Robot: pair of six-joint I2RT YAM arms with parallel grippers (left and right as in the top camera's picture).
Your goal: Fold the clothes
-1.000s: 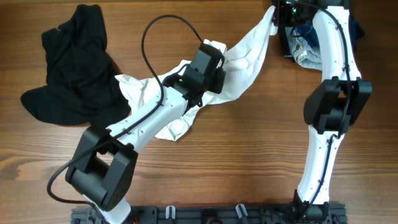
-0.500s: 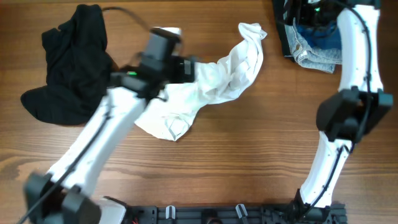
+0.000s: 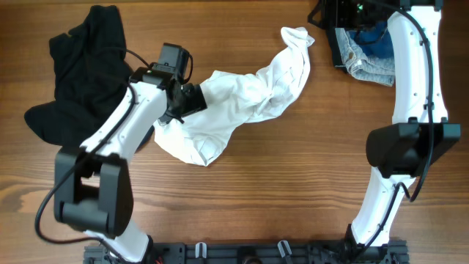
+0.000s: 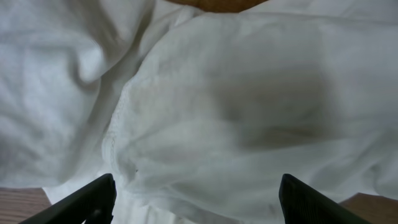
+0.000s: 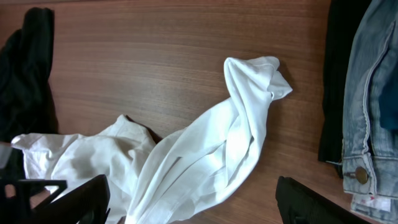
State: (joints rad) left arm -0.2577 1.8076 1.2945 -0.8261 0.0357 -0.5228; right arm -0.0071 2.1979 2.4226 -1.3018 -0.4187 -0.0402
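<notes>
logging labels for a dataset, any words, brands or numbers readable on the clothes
None can be read in any view.
White garment: no print or tag shows.
Black garment: no print shows.
Jeans: the button may be embossed, but it is too small to read.

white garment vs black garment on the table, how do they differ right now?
Shape: the white garment stretches in a long diagonal band across mid-table; the black garment sits bunched in a heap at the left side.
Contact: the left pincer hangs open over the white garment; no pincer is at the black garment.
Shared: both lie crumpled and unfolded on the table.
</notes>
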